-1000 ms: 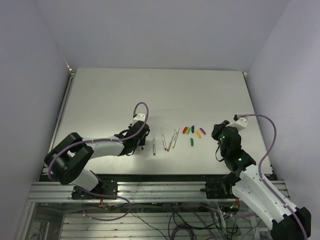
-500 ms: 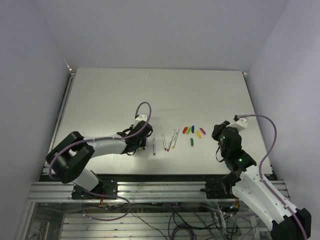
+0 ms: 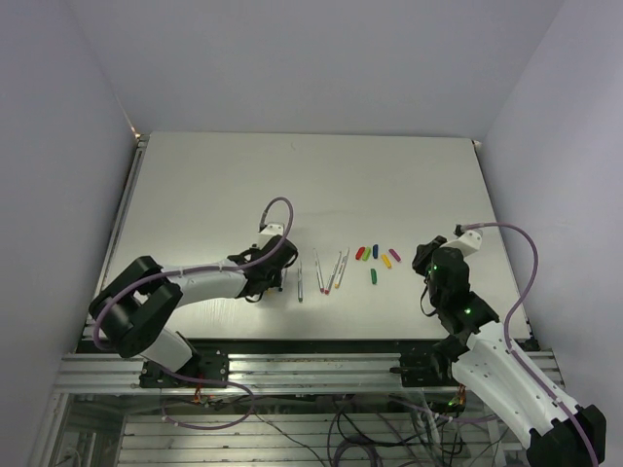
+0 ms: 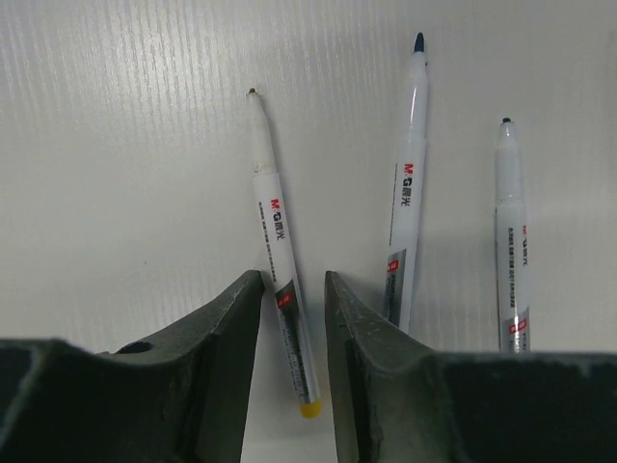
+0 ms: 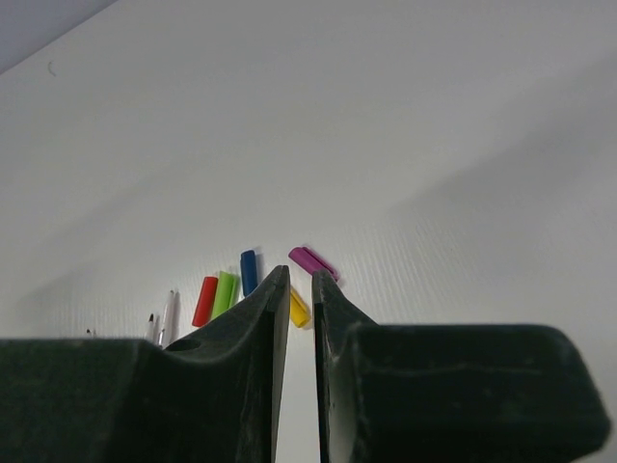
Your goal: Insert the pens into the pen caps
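left gripper (image 4: 294,278) ajar (astride pen (image 4: 271,222)), maybe touching

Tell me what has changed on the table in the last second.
The left gripper edged slightly toward the pens; its jaws stand either side of the yellow-ended pen, not closed on it. Nothing was grasped or released. The right gripper, pen caps and pens stayed put.

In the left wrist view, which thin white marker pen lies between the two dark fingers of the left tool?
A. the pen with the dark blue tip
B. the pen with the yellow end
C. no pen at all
B: the thin white marker pen with the yellow end runs through the gap of the left tool, while the dark-blue-tipped pen lies outside it.
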Available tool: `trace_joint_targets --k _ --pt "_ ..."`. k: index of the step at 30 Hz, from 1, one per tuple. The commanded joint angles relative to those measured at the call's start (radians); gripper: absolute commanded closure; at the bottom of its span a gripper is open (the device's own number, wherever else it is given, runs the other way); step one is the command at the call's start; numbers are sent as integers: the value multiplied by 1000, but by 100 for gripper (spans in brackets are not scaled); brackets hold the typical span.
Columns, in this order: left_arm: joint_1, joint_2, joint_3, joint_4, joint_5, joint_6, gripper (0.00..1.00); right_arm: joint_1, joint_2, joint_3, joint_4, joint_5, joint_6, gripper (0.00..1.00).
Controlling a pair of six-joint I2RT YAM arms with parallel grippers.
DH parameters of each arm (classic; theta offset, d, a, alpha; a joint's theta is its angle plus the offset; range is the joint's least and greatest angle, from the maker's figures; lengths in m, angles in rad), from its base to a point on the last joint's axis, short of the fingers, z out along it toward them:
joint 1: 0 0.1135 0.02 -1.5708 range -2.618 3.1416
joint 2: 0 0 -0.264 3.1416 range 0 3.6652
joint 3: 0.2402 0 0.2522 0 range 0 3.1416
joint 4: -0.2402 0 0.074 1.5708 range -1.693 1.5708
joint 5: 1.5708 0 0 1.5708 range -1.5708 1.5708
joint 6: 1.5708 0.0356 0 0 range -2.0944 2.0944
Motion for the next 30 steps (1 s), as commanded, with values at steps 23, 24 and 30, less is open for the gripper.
trace_joint_targets --k 23,24,30 --pt "-6 -36 -8 -48 -2 15 93 1 313 133 -99 -67 -67 64" --pt "-6 -58 -6 -50 -10 17 93 0 346 144 -96 -89 -85 64" --pt "-6 -182 -10 -45 -5 31 93 1 527 212 -91 -171 -140 70"
